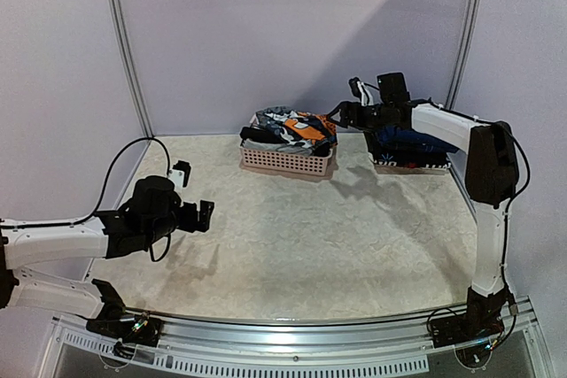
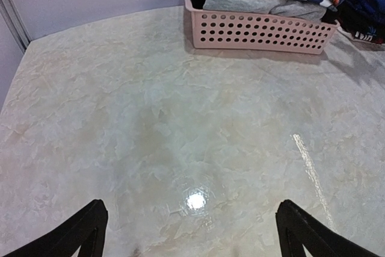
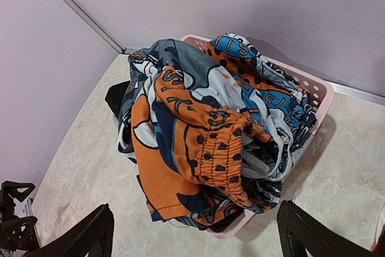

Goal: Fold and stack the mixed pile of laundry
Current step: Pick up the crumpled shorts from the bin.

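Right end effector (image 3: 194,221) agape, laundry pile (image 3: 204,130) just ahead, in basket (image 3: 320,95)

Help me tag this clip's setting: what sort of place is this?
Probably a robot test booth: plain lilac wall panels on metal posts enclose a marble-look tabletop bearing a pale pink perforated plastic basket of clothes.

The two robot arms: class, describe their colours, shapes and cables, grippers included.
Both the left arm and right arm have white tubular links joined by bulky black joints. A thin black cable loops off the left arm; another runs along the right. The left gripper and right gripper are black, each with two flat, tapering fingers.
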`<state>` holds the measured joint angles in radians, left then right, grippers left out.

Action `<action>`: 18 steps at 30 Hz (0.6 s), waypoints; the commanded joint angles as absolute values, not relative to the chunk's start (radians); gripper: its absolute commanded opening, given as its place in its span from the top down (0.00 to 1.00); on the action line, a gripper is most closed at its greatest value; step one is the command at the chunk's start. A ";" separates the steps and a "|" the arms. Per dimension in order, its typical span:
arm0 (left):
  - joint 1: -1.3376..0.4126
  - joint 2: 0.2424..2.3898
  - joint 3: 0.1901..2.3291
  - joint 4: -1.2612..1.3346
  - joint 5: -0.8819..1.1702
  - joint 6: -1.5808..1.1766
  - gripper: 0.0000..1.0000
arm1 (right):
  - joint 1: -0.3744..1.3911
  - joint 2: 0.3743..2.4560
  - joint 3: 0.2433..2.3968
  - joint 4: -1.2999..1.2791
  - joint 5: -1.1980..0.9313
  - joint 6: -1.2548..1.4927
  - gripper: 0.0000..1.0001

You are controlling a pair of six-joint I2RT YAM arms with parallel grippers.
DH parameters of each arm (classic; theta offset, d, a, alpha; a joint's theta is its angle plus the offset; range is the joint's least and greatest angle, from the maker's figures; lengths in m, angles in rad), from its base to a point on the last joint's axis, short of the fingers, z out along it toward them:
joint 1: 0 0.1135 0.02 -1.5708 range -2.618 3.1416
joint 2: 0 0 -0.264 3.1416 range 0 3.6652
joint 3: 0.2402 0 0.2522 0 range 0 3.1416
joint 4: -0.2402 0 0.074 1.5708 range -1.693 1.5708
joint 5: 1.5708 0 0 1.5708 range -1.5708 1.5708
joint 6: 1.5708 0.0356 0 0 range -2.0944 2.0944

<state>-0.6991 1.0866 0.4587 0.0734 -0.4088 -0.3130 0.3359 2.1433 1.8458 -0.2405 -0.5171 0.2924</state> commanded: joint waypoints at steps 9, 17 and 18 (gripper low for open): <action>-0.707 1.125 0.450 0.112 -0.391 -0.299 0.00 | 0.354 2.246 1.931 -0.219 -0.560 0.348 0.09; -0.707 1.112 0.431 0.119 -0.383 -0.299 0.00 | 0.365 2.294 1.982 -0.231 -0.581 0.363 0.36; -0.707 1.110 0.429 0.121 -0.383 -0.299 0.00 | 0.367 2.297 1.984 -0.230 -0.581 0.363 0.41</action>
